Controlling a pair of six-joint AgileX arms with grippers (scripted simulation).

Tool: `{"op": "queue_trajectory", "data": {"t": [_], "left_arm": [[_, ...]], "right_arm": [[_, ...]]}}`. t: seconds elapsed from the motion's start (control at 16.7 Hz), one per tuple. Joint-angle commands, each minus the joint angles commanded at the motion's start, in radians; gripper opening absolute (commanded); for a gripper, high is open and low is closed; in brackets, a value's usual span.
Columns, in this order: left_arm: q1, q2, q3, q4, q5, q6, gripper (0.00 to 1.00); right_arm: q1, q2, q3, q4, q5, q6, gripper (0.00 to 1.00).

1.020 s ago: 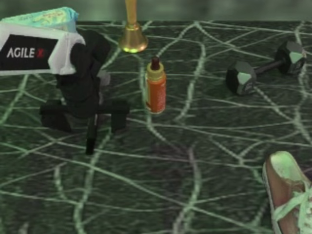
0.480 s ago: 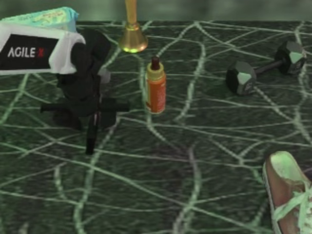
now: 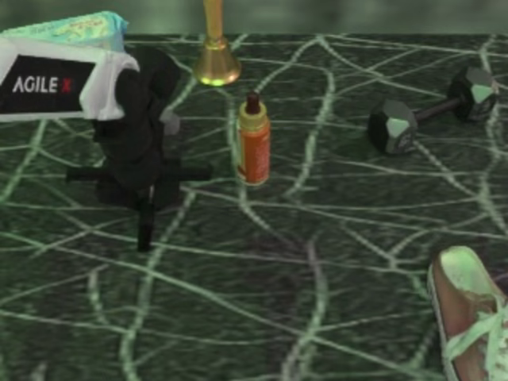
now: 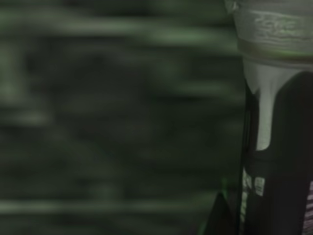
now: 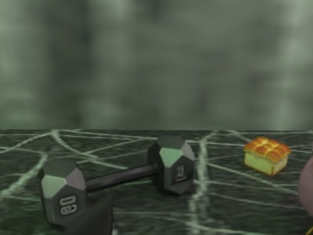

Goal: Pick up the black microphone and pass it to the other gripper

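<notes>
The black microphone [image 3: 144, 230] lies on the dark veined table, left of centre in the top view. Its slim handle pokes out toward the front from under my left gripper [image 3: 144, 194], which is shut on the handle. The left wrist view shows the grey mesh head [image 4: 274, 29] and the black handle [image 4: 279, 186] close up, with one dark fingertip [image 4: 220, 218] beside the handle. I cannot tell whether the microphone is off the table. My right arm is out of the top view. Only a dark part of my right gripper [image 5: 95, 218] shows in the right wrist view.
An orange bottle [image 3: 254, 143] stands just right of the left gripper. A gold bell [image 3: 216, 63] is behind it. A black hex dumbbell [image 3: 432, 111] lies at the back right, a shoe [image 3: 468, 317] at the front right, a teal packet [image 3: 71, 28] at the back left. A bread roll [image 5: 266, 155] sits beyond the dumbbell [image 5: 117, 181].
My left gripper's fingers have drawn in from wide apart and closed on the microphone's handle. The handle has shifted slightly. The right arm has not moved.
</notes>
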Motion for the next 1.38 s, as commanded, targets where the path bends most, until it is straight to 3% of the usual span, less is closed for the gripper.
{"op": "queue_trajectory", "data": {"t": [0.24, 0.48, 1.14, 1.38], "left_arm": [[-0.005, -0.057, 0.016, 0.017, 0.016, 0.009, 0.0], [-0.001, -0.091, -0.028, 0.197, 0.086, 0.05, 0.0], [0.03, -0.299, -0.31, 1.184, 0.419, 0.248, 0.0], [0.04, -0.384, -0.389, 1.423, 0.51, 0.309, 0.0]], "right_arm": [[0.0, 0.0, 0.0, 0.0, 0.0, 0.0, 1.0], [0.0, 0.0, 0.0, 0.0, 0.0, 0.0, 1.0], [0.0, 0.0, 0.0, 0.0, 0.0, 0.0, 1.0], [0.0, 0.0, 0.0, 0.0, 0.0, 0.0, 1.0]]}}
